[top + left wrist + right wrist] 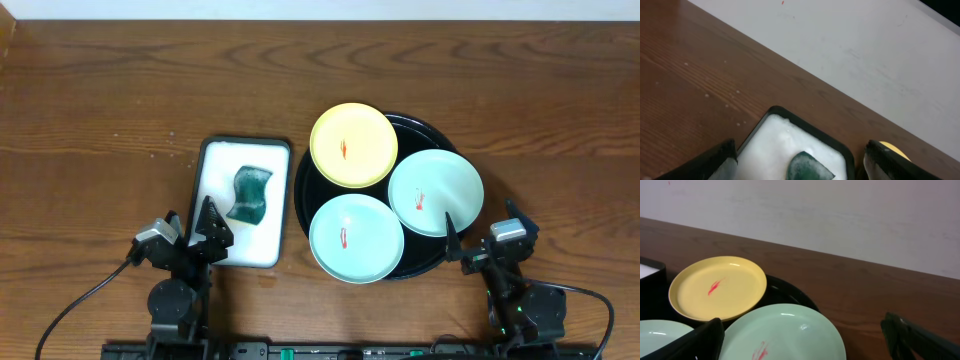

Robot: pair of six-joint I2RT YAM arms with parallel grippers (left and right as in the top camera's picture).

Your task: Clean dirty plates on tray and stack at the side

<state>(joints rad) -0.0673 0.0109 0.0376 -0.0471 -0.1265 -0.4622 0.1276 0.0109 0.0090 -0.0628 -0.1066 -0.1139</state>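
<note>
The black tray (432,127) sits right of centre and holds three plates, each with a red smear. The yellow plate (353,145) is at the back. One mint plate (436,193) is at the right and the other mint plate (356,238) at the front. My right gripper (482,237) is open and empty, raised at the tray's front right edge. In the right wrist view (807,345) the right mint plate (790,335) lies between its fingers, with the yellow plate (717,287) behind. My left gripper (192,224) is open and empty at the front left.
A white dark-rimmed dish (222,160) holding a green sponge (250,194) lies left of the tray. In the left wrist view the sponge (807,169) and dish (775,132) sit between the left fingers (800,165). A pale wall runs along the table's far edge.
</note>
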